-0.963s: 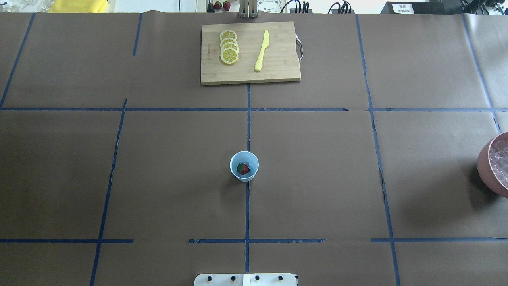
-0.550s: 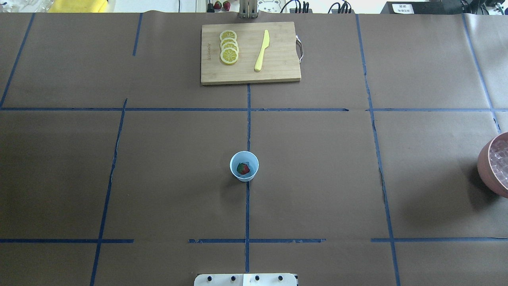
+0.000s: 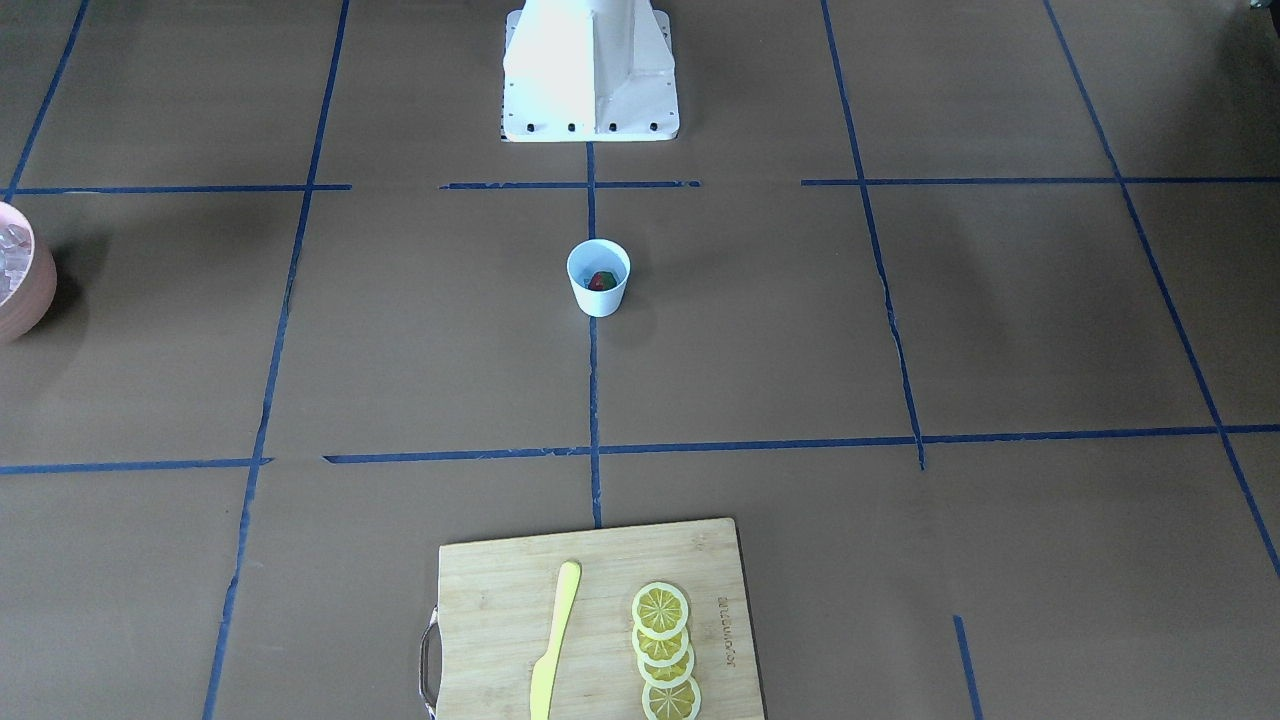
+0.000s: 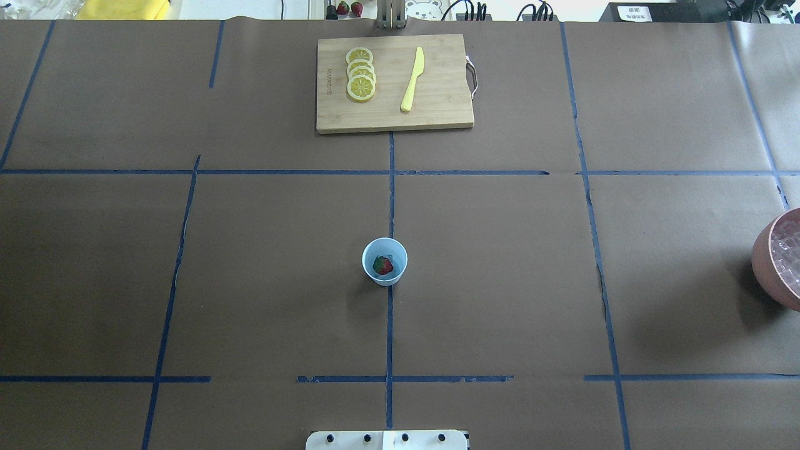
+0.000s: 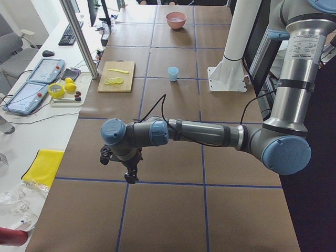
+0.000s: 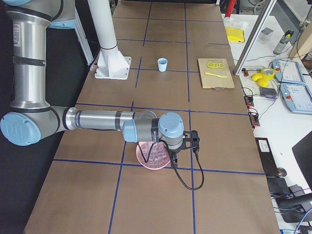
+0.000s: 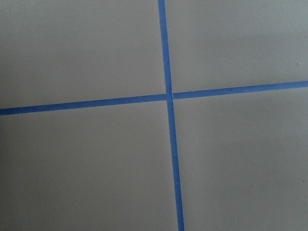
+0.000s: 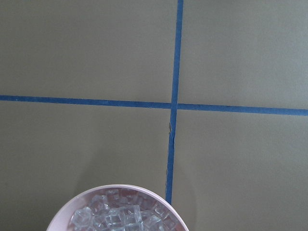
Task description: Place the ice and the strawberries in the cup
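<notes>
The table (image 4: pixel 250 281) is covered in brown paper taped into a grid with blue tape (image 4: pixel 389 325). A pale cup (image 3: pixel 598 300) stands at its centre on a tape line. A wooden cutting board (image 4: pixel 437 112) lies at the far middle, a pink-brown bowl (image 4: pixel 765 262) at the right edge, and the robot's white base (image 3: pixel 590 70) at the near edge.

Over the last second I find no change in the overhead view — the cup (image 4: pixel 384 277), the strawberry (image 4: pixel 382 265) inside it and the bowl (image 4: pixel 764 269) of ice (image 4: pixel 789 256) at the table's edge all match their earlier places — nothing shifts, comes or goes.
</notes>
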{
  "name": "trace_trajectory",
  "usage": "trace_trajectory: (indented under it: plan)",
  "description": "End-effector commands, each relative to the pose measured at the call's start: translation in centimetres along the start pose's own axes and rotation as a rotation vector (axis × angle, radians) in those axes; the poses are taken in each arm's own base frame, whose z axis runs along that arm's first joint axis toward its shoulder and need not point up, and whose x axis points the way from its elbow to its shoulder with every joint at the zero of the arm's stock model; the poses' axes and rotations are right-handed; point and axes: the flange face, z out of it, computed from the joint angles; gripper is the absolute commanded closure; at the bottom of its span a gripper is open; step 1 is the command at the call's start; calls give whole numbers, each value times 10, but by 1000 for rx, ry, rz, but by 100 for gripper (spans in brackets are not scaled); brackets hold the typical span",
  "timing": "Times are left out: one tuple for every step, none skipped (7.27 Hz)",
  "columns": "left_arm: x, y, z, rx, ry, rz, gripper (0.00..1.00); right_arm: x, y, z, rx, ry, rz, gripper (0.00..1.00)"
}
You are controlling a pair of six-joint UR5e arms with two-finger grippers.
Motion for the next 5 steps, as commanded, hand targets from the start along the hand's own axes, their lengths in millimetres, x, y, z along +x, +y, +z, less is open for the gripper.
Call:
trace_trajectory:
  plan:
    - [-5, -2, -12, 32, -6, -21, 0, -1, -1, -1, 1, 1, -3, 0]
    - [-11, 0, -19, 44, -6, -34, 0, -1, -2, -1, 2, 1, -4, 0]
    - [-16, 4, -22, 51, -6, -46, 0, -1, -2, -1, 2, 1, -3, 0]
    - [-17, 5, -21, 49, -6, -50, 0, -1, -2, -1, 2, 1, -3, 0]
    - [-20, 9, -18, 44, -5, -55, 0, -1, -1, -1, 1, 1, -2, 0]
